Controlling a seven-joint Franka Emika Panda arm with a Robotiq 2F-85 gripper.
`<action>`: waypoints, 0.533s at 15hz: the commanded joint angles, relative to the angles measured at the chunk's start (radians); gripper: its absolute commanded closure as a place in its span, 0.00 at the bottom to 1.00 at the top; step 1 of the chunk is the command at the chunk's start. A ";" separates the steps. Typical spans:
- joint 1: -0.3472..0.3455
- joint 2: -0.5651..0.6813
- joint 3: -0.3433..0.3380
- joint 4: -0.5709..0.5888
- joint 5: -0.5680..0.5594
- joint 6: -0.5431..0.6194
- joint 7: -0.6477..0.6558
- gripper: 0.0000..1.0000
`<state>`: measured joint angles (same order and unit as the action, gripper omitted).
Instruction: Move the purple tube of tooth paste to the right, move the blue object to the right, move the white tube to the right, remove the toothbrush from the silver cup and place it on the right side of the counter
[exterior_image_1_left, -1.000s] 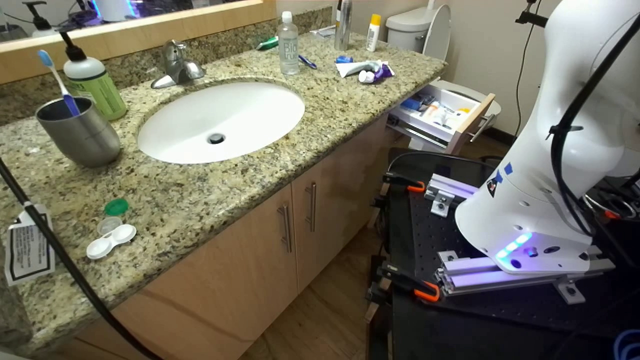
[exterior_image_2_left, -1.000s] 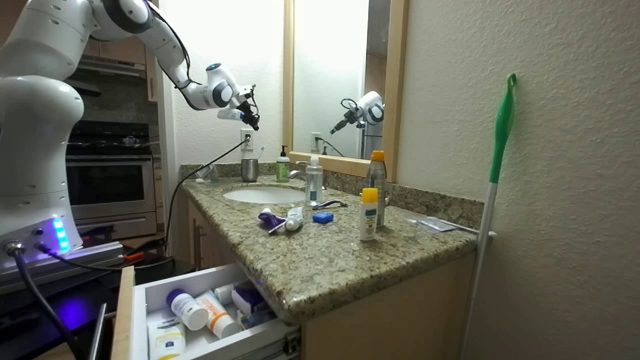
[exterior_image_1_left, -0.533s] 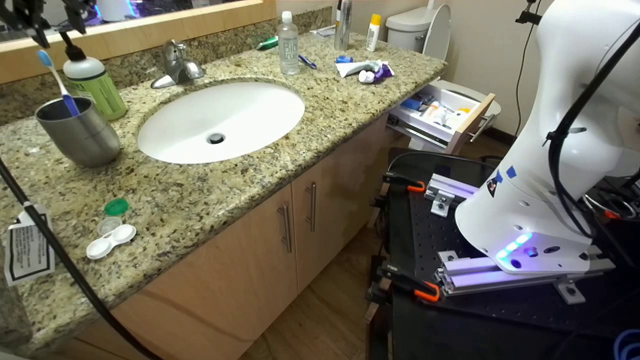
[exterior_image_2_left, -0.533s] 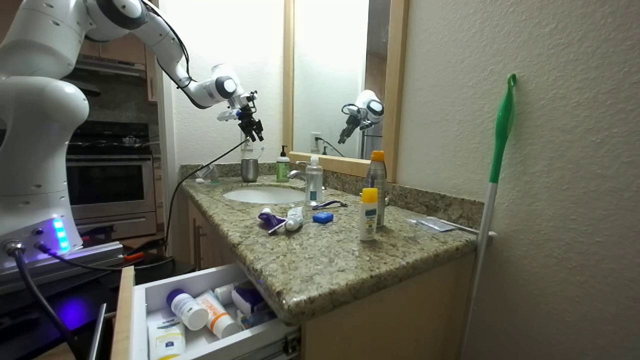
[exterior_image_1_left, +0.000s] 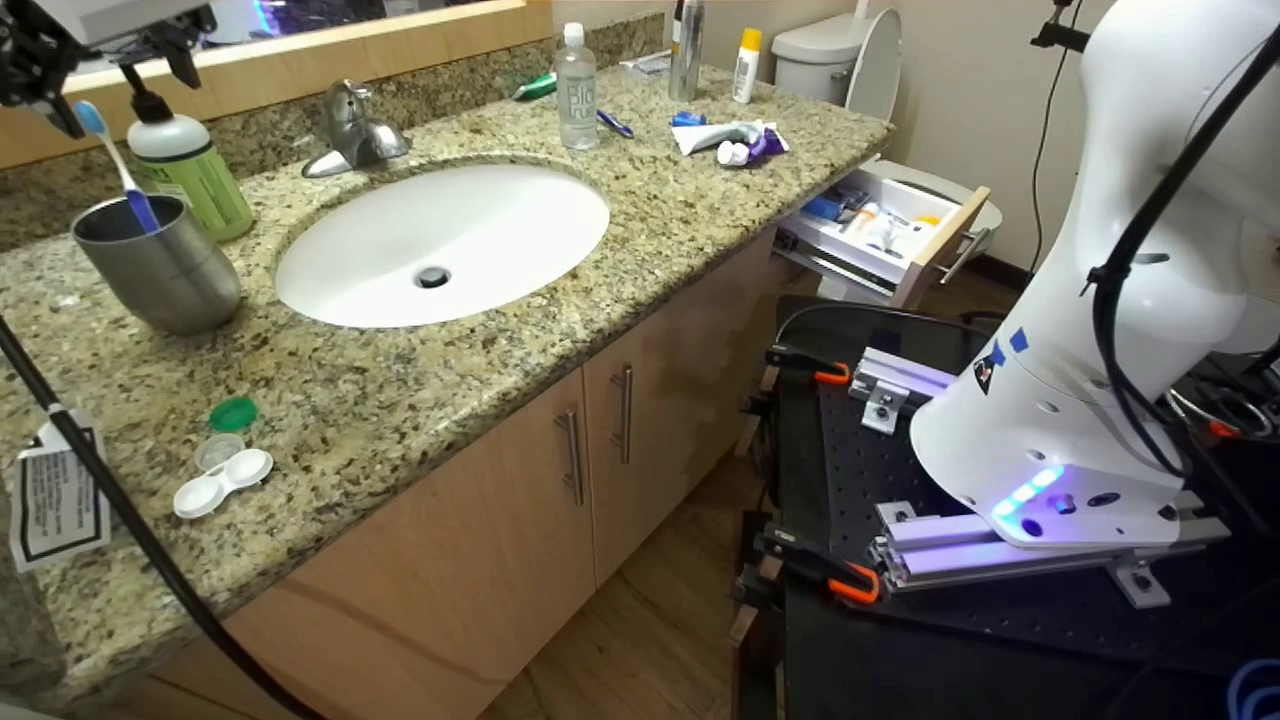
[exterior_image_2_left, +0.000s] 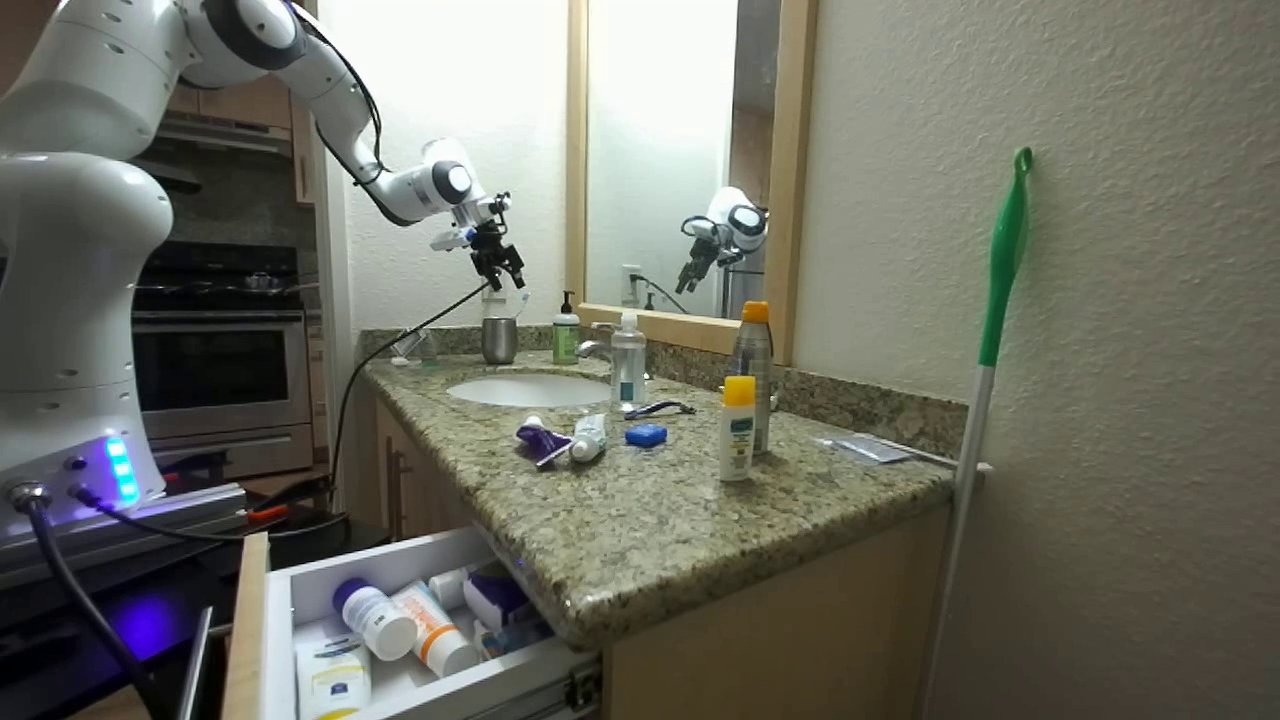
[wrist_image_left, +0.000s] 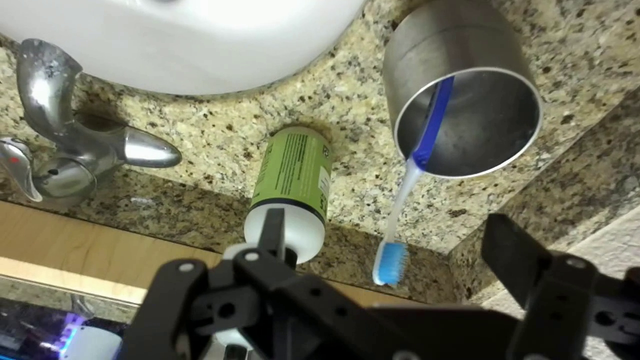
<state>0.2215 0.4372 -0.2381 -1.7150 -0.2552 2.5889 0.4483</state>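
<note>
Overhead hangs the gripper (wrist_image_left: 383, 218); the toothbrush (wrist_image_left: 411, 172) leans below, in the cup (wrist_image_left: 447, 47).

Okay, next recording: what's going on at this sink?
A robot arm has its fingers spread apart near the bristle end of the toothbrush, gripping nothing. The toothbrush leans in the cup, its bristle end sticking out past the rim. Taking it out is not yet done, and is probably the next move. Across the sink from the cup, the purple tube, white tube and blue object lie on the counter, well away from the fingers.
</note>
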 joint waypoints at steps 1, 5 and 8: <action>-0.005 0.064 -0.023 -0.008 -0.065 0.119 0.093 0.00; -0.003 0.085 -0.024 -0.001 -0.047 0.119 0.092 0.00; 0.017 0.110 -0.058 0.009 -0.077 0.167 0.129 0.00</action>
<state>0.2206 0.5296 -0.2642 -1.7147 -0.3058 2.7128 0.5466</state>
